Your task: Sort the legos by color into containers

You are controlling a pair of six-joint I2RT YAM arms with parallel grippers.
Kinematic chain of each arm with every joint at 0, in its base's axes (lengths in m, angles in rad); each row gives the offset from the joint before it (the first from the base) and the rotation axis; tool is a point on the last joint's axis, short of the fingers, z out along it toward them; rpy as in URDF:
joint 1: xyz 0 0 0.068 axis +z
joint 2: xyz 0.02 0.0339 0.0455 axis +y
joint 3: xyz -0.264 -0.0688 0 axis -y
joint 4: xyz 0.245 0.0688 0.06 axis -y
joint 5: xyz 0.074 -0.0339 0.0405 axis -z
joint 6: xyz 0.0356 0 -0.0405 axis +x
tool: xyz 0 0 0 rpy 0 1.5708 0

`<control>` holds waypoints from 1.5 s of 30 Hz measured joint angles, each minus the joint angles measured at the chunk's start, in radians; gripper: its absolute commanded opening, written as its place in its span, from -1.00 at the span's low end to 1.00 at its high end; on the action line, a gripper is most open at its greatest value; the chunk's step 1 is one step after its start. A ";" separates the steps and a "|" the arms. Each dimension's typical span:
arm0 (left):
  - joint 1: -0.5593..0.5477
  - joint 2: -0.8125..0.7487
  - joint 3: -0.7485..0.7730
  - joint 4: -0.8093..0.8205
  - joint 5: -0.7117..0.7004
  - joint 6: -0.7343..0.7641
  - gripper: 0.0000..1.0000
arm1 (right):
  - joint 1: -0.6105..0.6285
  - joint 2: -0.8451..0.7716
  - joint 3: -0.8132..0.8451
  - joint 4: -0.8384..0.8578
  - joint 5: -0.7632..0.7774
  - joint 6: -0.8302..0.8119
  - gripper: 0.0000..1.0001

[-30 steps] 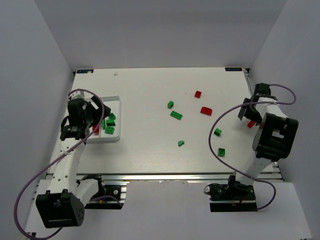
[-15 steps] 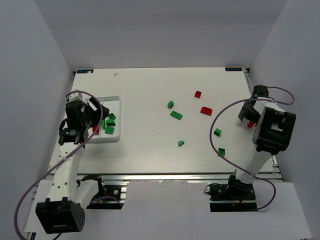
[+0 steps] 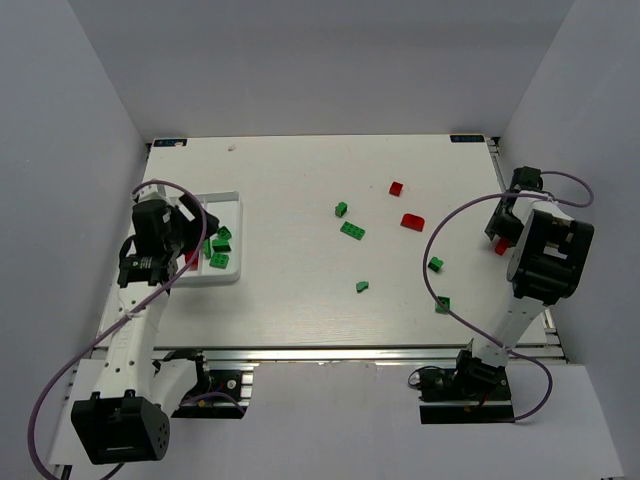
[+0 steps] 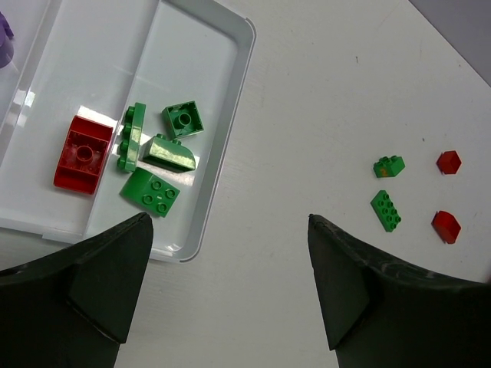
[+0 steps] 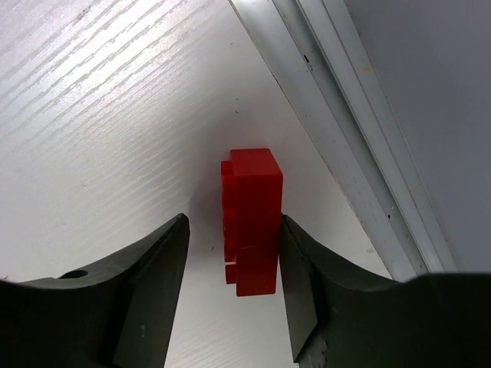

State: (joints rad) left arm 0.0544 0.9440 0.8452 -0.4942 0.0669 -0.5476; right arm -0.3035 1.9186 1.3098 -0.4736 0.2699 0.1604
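At the table's point(image 3: 300, 165) 9 o'clock edge sits the tray point(image 3: 228, 196), and the left gripper point(image 3: 193, 238) hangs above it, its fingers point(image 4: 100, 284) spread wide and gripping nothing. In the left wrist view, the tray's 3 o'clock compartment holds four greens point(image 4: 150, 192) bunched together. A red brick point(image 4: 83, 153) lies just beside the thin green one, at its 9 o'clock; whether a wall parts red from green I cannot tell. A purple piece point(image 4: 4, 42) shows at that picture's edge, in another compartment. Near the table's centre lie a small green point(image 3: 341, 209) and a green plate point(image 3: 352, 231) close at its 5 o'clock. A green wedge point(image 3: 362, 287) lies well apart from them, toward 6. At 2 to 3 o'clock from the centre are two reds point(image 3: 396, 188), the bigger near the smaller's 5 o'clock. Further right, a green pair point(image 3: 436, 264) lies at about 4 o'clock, one nearer the table's 6 o'clock edge than the other. The last red brick point(image 5: 252, 222) stands at the table's 3 o'clock edge, just beside the rail point(image 5: 345, 153). The right gripper point(image 5: 234, 222) straddles this brick with its jaws partly spread. One finger point(image 5: 295, 276) is against the brick's side and the other is parted from it by a thin gap, so the brick is not yet pinched.
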 measured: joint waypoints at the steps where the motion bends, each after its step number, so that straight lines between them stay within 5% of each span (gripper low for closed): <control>1: 0.000 -0.003 0.000 0.000 0.000 0.000 0.82 | -0.004 0.005 0.003 -0.002 -0.005 0.000 -0.06; 6: 0.000 -0.028 0.000 -0.006 -0.004 0.001 0.82 | -0.010 0.010 0.003 -0.008 -0.040 -0.009 -0.32; 10: 0.000 -0.043 0.001 -0.015 -0.007 0.002 0.82 | -0.010 0.009 0.003 -0.006 -0.077 -0.019 -0.82; 13: 0.000 -0.049 0.005 -0.028 -0.008 0.008 0.82 | -0.010 -0.001 0.002 -0.006 -0.125 -0.039 -1.00; 22: 0.000 -0.076 0.146 -0.067 -0.031 0.044 0.82 | 0.066 -0.216 -0.032 0.011 -0.423 -0.208 -1.00; 33: 0.000 -0.151 0.262 -0.106 -0.042 0.051 0.84 | 0.557 -0.370 -0.030 0.162 -0.770 -0.377 -1.00; 45: 0.000 -0.297 0.327 -0.183 -0.076 0.032 0.85 | 0.967 0.004 0.354 0.306 -0.988 -0.211 -1.00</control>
State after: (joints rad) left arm 0.0540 0.6468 1.1717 -0.6773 -0.0093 -0.5159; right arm 0.6632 1.9228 1.6634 -0.1680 -0.7185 -0.0502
